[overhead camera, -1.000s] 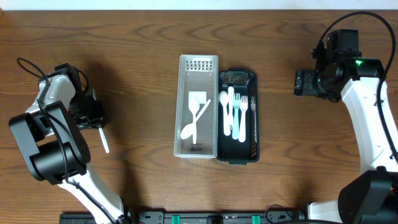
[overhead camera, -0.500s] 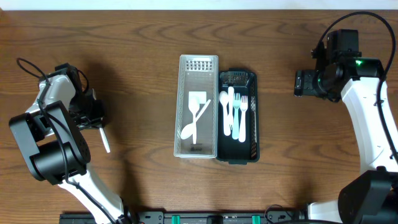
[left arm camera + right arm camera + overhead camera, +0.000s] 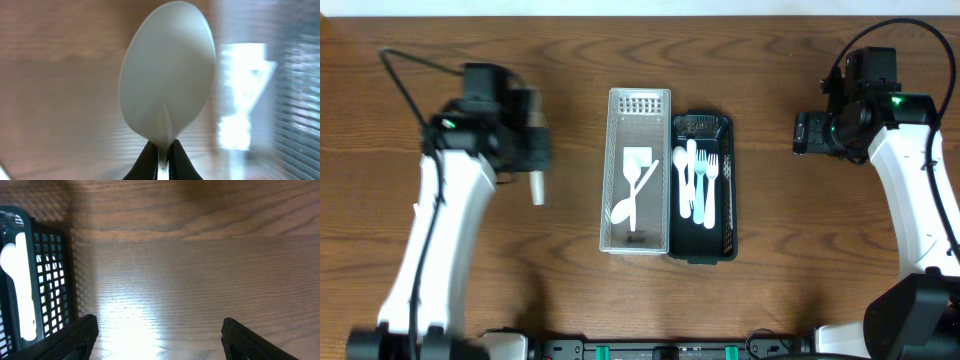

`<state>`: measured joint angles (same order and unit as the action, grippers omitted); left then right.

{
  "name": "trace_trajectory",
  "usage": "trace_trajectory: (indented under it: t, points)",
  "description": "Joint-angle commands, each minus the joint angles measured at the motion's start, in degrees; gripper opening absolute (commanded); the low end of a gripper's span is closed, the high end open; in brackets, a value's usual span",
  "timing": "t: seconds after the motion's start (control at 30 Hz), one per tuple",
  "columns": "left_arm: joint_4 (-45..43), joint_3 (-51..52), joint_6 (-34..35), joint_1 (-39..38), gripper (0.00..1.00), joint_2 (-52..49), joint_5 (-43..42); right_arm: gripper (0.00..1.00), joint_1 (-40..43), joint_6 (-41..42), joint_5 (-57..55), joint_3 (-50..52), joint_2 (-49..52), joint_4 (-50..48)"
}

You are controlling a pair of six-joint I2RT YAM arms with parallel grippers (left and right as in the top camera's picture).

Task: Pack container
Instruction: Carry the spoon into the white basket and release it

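Since a second ago my left arm has swung from the far left edge toward the middle. My left fingers (image 3: 149, 159) are clenched on the neck of the white spoon (image 3: 167, 75), which is now just left of the clear container (image 3: 638, 98). Brown wood grain covers the tabletop (image 3: 570, 60), with a bright glare near my right fingers (image 3: 80, 335). These are spread wide and grasp nothing, well right of the black basket (image 3: 702, 257). A pale strip runs along the far edge.
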<state>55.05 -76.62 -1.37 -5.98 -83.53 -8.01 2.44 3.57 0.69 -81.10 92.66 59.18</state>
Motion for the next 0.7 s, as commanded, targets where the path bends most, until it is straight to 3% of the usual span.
trace_trajectory:
  t: [0.0, 0.27, 0.6, 0.63, 0.67]
  points:
    - [-0.22, -0.22, 4.96, -9.18, 0.06, 1.25, -0.39, 0.82, 0.26, -0.42, 0.46, 0.35, 0.35, 0.04]
    - [-7.19, -0.20, 7.74, -24.90, 0.06, -6.29, -0.37, 0.82, 0.26, -0.44, 0.46, 0.35, 0.35, 0.44]
    - [-8.59, -0.22, 7.43, -25.88, 0.07, -18.25, -0.35, 0.82, 0.28, -0.44, 0.44, 0.35, 0.35, 0.66]
    - [-8.70, -0.22, 7.37, -25.79, 0.14, -18.14, -0.35, 0.82, 0.26, -0.44, 0.44, 0.35, 0.35, 0.66]
    - [-8.79, -0.24, 6.62, -25.79, 0.30, -17.86, -0.33, 0.83, 0.28, -0.44, 0.44, 0.35, 0.35, 0.63]
